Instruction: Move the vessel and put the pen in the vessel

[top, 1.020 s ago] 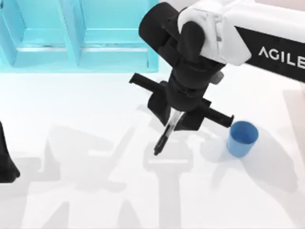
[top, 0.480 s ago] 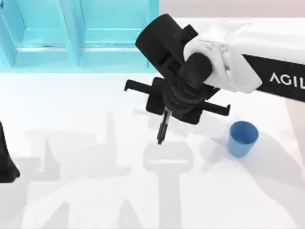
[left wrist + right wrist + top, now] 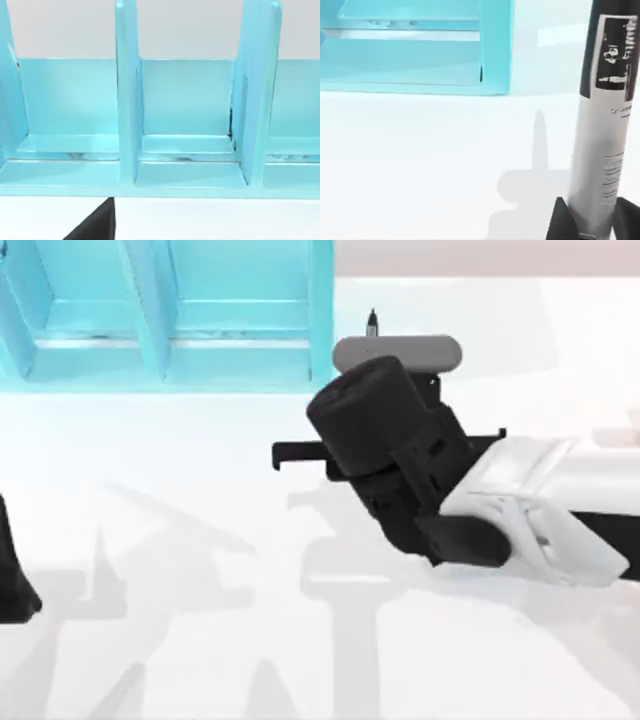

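Note:
My right gripper (image 3: 592,225) is shut on the pen (image 3: 607,115), whose grey-white labelled barrel stands between the dark fingers (image 3: 561,220) in the right wrist view. In the top view my right arm (image 3: 400,455) reaches in from the right, its black wrist over the table's middle. A thin dark tip (image 3: 372,322) that looks like the pen's end pokes out beyond it toward the back. The vessel is hidden, under the right arm. My left arm (image 3: 12,580) is parked at the left edge.
A large teal compartmented shelf (image 3: 160,310) fills the back left of the table; its dividers (image 3: 127,100) face the left wrist camera close up. Its right end wall (image 3: 495,47) stands a little left of the held pen. White tabletop (image 3: 200,570) lies in front.
The right arm has swung with the pen from pointing down to pointing toward the back. Its forearm now lies lower and covers the blue vessel, which showed at the right before.

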`<state>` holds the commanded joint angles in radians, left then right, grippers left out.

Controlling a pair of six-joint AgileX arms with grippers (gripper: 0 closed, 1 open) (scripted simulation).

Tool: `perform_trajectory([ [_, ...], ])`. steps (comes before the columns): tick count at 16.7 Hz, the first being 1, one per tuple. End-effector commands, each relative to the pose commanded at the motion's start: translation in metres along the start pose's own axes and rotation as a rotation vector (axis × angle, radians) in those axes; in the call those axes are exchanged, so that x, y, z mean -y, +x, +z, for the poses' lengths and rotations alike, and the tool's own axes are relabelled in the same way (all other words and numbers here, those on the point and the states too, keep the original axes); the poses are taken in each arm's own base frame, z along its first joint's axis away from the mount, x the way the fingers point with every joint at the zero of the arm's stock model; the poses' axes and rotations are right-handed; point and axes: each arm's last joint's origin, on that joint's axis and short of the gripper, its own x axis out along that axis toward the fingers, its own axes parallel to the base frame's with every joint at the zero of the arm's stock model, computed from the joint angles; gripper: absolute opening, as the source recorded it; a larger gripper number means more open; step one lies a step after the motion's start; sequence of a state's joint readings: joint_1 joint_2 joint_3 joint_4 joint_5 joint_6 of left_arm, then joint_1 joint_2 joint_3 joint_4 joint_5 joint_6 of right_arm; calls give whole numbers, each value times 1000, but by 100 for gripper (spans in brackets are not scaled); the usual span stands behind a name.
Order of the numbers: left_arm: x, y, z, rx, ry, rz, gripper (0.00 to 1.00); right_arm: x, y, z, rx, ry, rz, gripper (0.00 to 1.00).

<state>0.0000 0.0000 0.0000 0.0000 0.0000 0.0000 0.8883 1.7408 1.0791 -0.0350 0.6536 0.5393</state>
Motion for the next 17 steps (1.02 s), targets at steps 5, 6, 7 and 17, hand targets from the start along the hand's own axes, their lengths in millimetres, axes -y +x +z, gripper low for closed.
perform_trajectory([
  [5,0,0,0,0,0,0,100,17,-39,-22,335,-67,-121,0],
  [6,0,0,0,0,0,0,100,22,-47,-26,383,-65,-153,0],
  [7,0,0,0,0,0,0,100,27,-55,-30,425,-59,-184,0],
  [17,0,0,0,0,0,0,100,59,-93,-51,561,29,-362,0],
])
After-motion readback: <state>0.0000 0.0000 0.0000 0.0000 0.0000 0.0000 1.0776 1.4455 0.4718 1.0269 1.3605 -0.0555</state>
